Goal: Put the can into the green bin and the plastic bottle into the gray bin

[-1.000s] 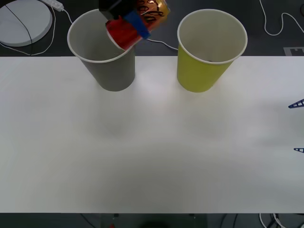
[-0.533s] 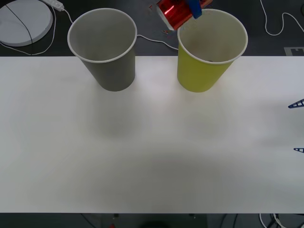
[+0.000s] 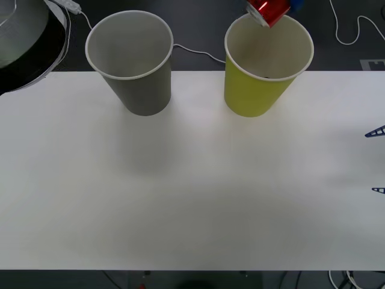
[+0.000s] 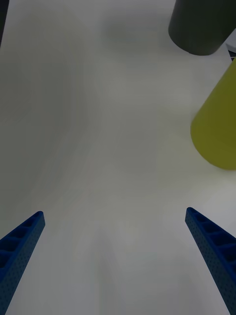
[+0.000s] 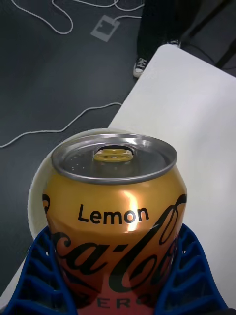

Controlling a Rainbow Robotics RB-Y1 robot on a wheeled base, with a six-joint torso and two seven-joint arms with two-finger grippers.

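White worktop (image 3: 192,180) before you; your left fingers (image 5: 29,275) clasp the can (image 5: 115,216), tilted above the green bin (image 3: 255,90); right fingers (image 4: 209,241) spread wide, idle.

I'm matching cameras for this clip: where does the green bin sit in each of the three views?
Front view: the green bin stands at the table's far edge, right of the gray bin, under the can.
Right wrist view: its yellow-green wall lies beyond the open right gripper.
Left wrist view: a pale rim behind the can may be it.
Shared landmark: the white table.
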